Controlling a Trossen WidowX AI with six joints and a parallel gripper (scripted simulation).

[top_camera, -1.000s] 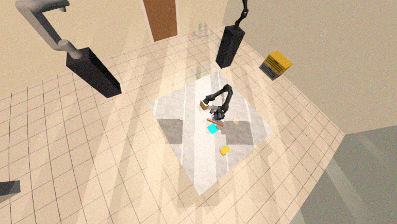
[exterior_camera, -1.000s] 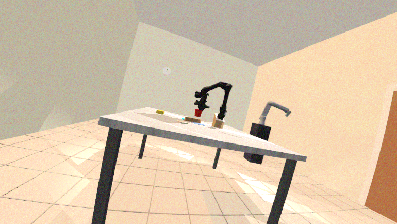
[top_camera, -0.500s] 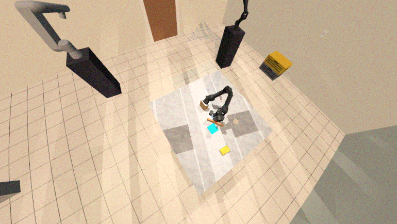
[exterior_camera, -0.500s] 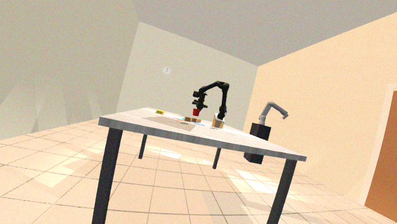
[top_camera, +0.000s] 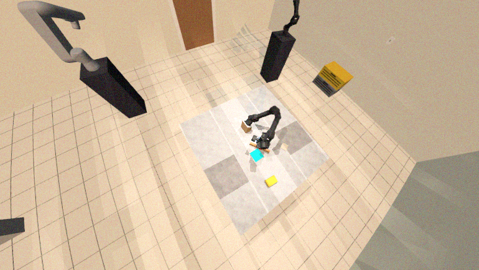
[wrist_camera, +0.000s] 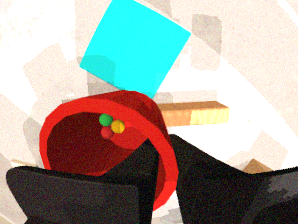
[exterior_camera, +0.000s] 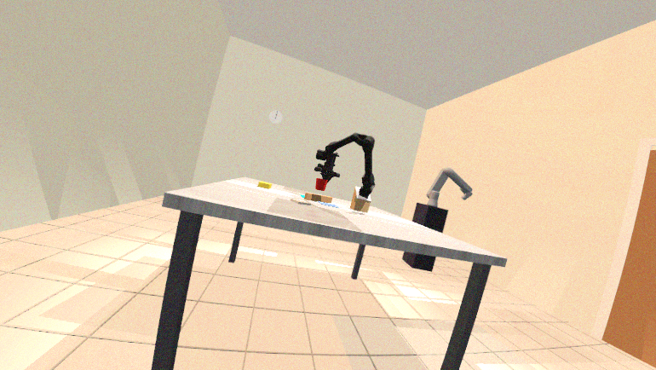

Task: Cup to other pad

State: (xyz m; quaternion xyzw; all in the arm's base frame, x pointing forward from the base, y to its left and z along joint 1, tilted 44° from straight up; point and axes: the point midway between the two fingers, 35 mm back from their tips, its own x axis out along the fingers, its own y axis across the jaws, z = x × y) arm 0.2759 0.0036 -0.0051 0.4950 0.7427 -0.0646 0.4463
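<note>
marbles, round and smooth, sit inside the tapered red cup, held in the air near the flat cyan pad. the gripper pinches the cup's wall, its fingers nearly together.

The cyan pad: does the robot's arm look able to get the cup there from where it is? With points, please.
Probably yes. The hand (top_camera: 257, 140) (exterior_camera: 324, 179) (wrist_camera: 162, 139) holds the red cup (exterior_camera: 320, 184) (wrist_camera: 162, 125) above the table, and the cyan pad (top_camera: 257, 155) (wrist_camera: 135, 47) looks close, with nothing visible standing on it.
</note>
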